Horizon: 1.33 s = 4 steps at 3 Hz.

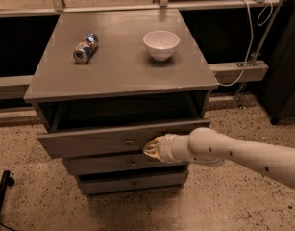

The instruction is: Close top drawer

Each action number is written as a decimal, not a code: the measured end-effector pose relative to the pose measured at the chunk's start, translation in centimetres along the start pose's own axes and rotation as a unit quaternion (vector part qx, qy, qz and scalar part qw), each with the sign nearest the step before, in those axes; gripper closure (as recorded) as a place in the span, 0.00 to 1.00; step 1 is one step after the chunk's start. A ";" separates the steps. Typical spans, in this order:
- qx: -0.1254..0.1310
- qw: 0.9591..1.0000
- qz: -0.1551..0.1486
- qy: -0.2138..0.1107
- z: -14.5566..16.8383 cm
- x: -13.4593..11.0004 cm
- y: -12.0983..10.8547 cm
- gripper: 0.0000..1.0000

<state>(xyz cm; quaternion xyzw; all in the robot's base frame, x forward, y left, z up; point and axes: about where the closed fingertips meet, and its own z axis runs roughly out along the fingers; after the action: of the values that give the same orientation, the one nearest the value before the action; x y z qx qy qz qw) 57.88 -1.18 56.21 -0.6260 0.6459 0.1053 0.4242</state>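
The top drawer (pixel 89 141) of a grey wood-grain cabinet is pulled partly out, with a small round metal knob (pixel 129 142) at the centre of its front and a dark interior behind. My gripper (pixel 151 148) sits at the end of a white arm reaching in from the right. It rests against the drawer front just right of the knob.
On the cabinet top (pixel 123 66) lie a crushed can (pixel 85 48) on its side and a white bowl (pixel 161 44). Two lower drawer fronts (pixel 132 182) sit below. A white cable (pixel 248 37) hangs at the right. A black object (pixel 2 196) stands at the lower left on the speckled floor.
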 end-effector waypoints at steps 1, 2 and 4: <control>0.016 1.000 0.000 -0.002 0.4 -0.2 -1.5 1.00; 0.033 0.999 0.005 -0.008 0.7 -0.4 -3.2 1.00; 0.056 0.998 0.010 -0.018 0.8 -0.3 -4.7 1.00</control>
<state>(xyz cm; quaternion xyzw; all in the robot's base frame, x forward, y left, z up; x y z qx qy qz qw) 62.38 -1.31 57.78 -0.5931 0.6491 0.0841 0.4687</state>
